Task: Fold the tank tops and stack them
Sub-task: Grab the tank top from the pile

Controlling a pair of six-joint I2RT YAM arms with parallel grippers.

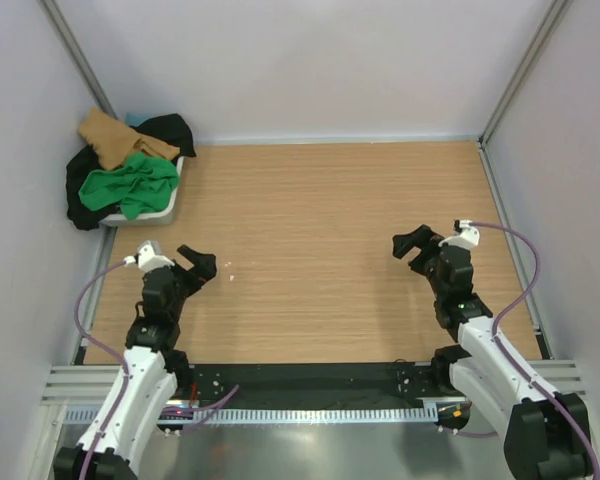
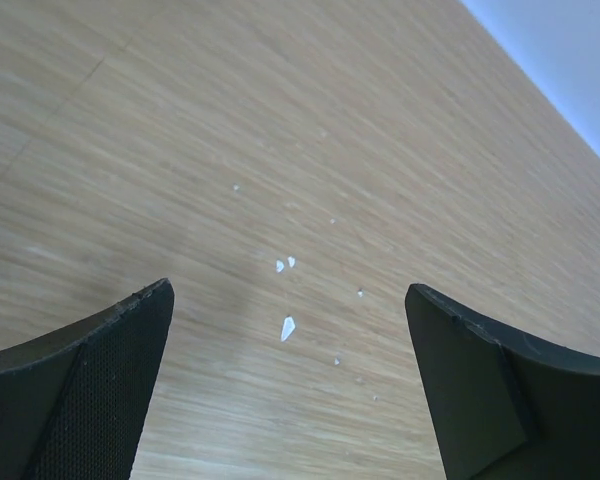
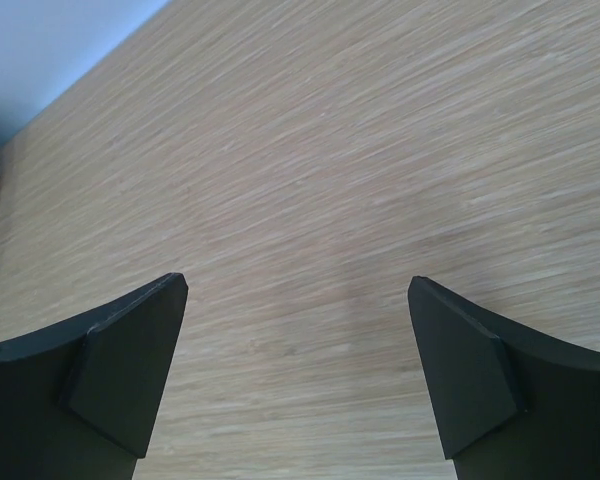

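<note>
Left tool [image 1: 199, 262]: spread wide, empty, over the bench [image 1: 330, 210]
Right tool [image 1: 411, 244]: same deal, spread wide, empty
Green tank top [image 1: 130, 188]: crumpled in the tray [image 1: 176, 198], far left corner
Tan tank top [image 1: 115, 138]: same heap, just behind

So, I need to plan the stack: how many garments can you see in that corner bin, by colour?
Tan tank top: 1
Green tank top: 1
Black cloth: at least 1; I cannot tell whether it is more than one piece
Blue cloth: 1, only a sliver shows
Total: at least 4, all heaped in the bin
</note>
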